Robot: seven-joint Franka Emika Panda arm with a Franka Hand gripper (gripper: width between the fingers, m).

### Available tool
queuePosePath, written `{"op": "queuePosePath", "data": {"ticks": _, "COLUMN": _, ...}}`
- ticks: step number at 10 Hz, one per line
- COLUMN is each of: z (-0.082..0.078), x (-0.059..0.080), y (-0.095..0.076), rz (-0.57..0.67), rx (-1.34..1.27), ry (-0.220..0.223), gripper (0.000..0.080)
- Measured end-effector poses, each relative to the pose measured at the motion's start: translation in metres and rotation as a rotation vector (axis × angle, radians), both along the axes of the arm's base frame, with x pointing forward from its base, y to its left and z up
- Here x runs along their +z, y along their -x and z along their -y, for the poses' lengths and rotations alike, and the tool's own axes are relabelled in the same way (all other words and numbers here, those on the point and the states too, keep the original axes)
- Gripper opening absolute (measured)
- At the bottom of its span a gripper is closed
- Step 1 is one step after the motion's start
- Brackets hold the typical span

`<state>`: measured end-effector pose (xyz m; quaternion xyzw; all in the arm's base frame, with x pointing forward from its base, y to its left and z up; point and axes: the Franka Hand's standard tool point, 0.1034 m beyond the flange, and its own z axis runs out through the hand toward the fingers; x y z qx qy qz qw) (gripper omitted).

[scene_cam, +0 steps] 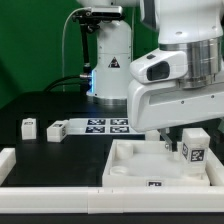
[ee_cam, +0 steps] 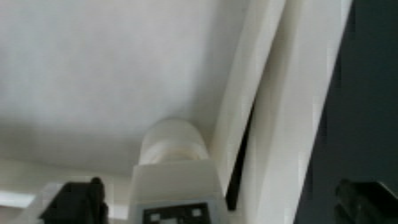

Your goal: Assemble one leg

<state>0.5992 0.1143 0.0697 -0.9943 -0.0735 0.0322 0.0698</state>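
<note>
A leg [scene_cam: 193, 151], a stubby white block with a black-and-white tag, stands at the corner of the large white square panel [scene_cam: 140, 165] on the exterior view's right. My gripper [scene_cam: 181, 143] hangs over it, open. In the wrist view the leg [ee_cam: 175, 175] sits between the two dark fingertips [ee_cam: 75, 200], with a gap on each side, so the jaws straddle it without touching. My gripper [ee_cam: 222, 203] holds nothing. Two more legs [scene_cam: 28, 127] [scene_cam: 57, 129] lie loose on the dark table at the exterior view's left.
The marker board [scene_cam: 106, 125] lies flat behind the panel. A white raised rail [scene_cam: 50, 176] runs along the front, with a short end piece [scene_cam: 5, 158] at the left. The robot's base [scene_cam: 108, 65] stands at the back.
</note>
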Motion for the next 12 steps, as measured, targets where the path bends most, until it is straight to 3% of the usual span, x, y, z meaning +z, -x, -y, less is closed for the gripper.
{"op": "queuePosePath", "data": {"ticks": 1, "z": -0.001, "x": 0.001, "y": -0.001, "rz": -0.094, "rx": 0.013, "ry": -0.004, "gripper": 0.0649}}
{"op": "queuePosePath", "data": {"ticks": 2, "z": 0.002, "x": 0.002, "y": -0.014, "rz": -0.052, "rx": 0.008, "ry": -0.007, "gripper": 0.0649}}
{"op": "queuePosePath", "data": {"ticks": 8, "z": 0.007, "x": 0.010, "y": -0.025, "rz": -0.022, "rx": 0.008, "ry": -0.010, "gripper": 0.0649}}
{"op": "queuePosePath", "data": {"ticks": 11, "z": 0.007, "x": 0.009, "y": -0.024, "rz": -0.024, "rx": 0.009, "ry": -0.010, "gripper": 0.0293}}
{"op": "queuePosePath", "data": {"ticks": 12, "z": 0.007, "x": 0.008, "y": -0.024, "rz": -0.024, "rx": 0.009, "ry": -0.010, "gripper": 0.0293}}
